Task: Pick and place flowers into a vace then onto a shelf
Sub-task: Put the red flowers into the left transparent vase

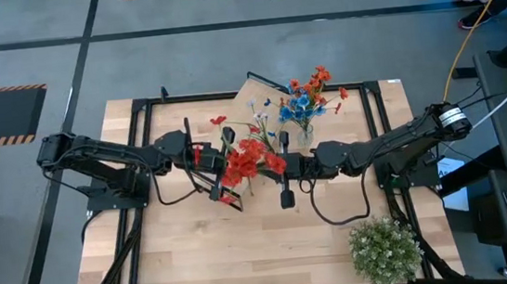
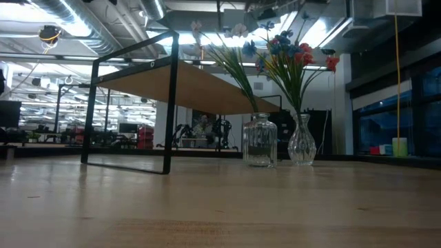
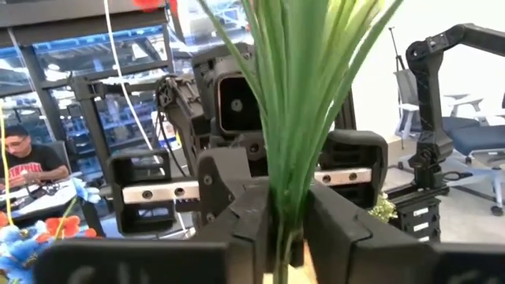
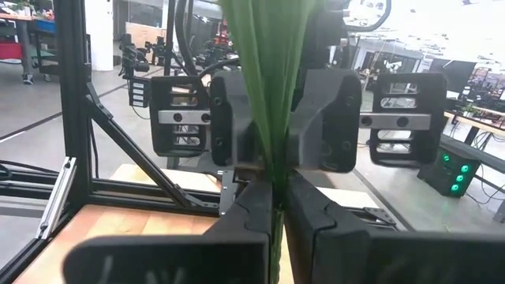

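A bunch of flowers with red blossoms (image 1: 248,161) and long green stems (image 3: 300,95) hangs in mid-air over the table's middle, between my two grippers. My left gripper (image 1: 235,164) comes from the table's left and my right gripper (image 1: 281,165) from its right. The right one is shut on the stems, the left one is opening around them, and they face each other. Behind them stand a ribbed glass vase (image 2: 260,141) with white and blue flowers and a fluted vase (image 2: 301,141) with blue and red-orange flowers, both bottom-down on the table. The shelf (image 2: 193,86) stands at the middle of the table's far side. My left gripper (image 3: 288,237), now opening, still has the bundle of green stems (image 3: 286,209) between its two fingers. It comes level from the table's left, fingers across the stems. The bunch stands upright, clear of the table. My right gripper (image 4: 278,213) pinches the same stem bundle (image 4: 274,177) between its two fingers, right beside the left gripper's fingers (image 4: 233,118). It comes level from the table's right, fingers across the stems. The stems run upright through the hold.
A bushy round green plant (image 1: 385,250) sits near the table's front right corner. The shelf's black frame (image 2: 169,103) rises on the far side. Bare tabletop (image 1: 246,255) lies in front of the arms. A person (image 3: 24,162) sits beyond the table.
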{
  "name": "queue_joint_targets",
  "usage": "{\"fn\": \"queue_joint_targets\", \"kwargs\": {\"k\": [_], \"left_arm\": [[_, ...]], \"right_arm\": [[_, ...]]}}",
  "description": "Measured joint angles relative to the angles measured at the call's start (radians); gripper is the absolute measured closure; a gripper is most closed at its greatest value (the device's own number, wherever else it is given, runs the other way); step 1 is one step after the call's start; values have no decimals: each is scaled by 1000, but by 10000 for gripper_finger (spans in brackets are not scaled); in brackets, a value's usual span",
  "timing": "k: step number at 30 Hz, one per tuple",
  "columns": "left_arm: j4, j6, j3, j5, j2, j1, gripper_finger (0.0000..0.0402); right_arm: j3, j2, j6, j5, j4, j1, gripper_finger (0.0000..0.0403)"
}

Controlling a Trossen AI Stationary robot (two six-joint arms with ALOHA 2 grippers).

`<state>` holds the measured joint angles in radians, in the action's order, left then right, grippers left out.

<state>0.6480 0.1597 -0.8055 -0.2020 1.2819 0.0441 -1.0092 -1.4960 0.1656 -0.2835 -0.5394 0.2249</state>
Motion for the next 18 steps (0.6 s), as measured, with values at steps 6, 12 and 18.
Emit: {"fn": "queue_joint_targets", "kwargs": {"k": [6,12,18], "left_arm": [[-46,-28,0,-6,-14,0,272],[-192,-42,0,0,-104,0,230],[-413,0,0,56,-225,0,218]], "right_arm": [[0,0,0,-3,5,-1,392],[0,5,4,-4,1,-1,392],[-1,24,53,-87,4,0,392]]}}
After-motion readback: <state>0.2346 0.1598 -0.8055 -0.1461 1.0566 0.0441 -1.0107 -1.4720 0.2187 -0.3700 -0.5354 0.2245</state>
